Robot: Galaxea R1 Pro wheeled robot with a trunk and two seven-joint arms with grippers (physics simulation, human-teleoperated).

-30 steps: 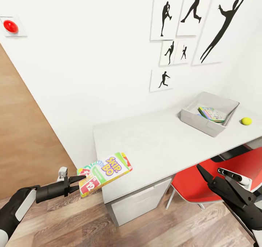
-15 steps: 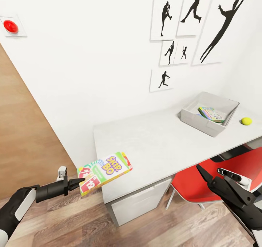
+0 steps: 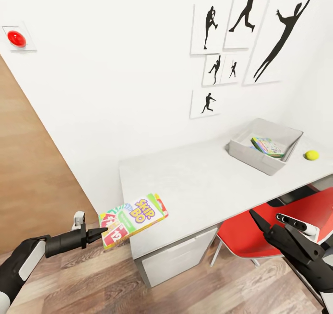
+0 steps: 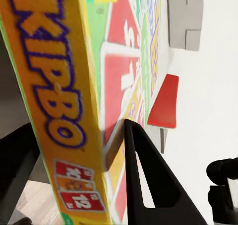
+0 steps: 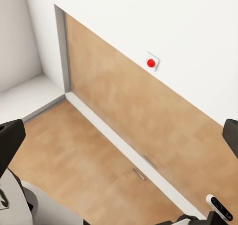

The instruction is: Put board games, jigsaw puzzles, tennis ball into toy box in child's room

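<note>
Pinching the near end of the Skip-Bo box (image 3: 133, 219), the left gripper (image 3: 99, 234) holds it flat, its far end over the table (image 3: 199, 184) corner, well short of the toy box (image 3: 266, 145); only the view shifted slightly.

- The toy box (image 3: 259, 154) wall is hiding the lower edges of the colourful items (image 3: 267, 146) inside; how many are lying there is unclear.
- The red chair (image 3: 259, 230) is sitting partly hidden under the table (image 3: 194, 189).
</note>
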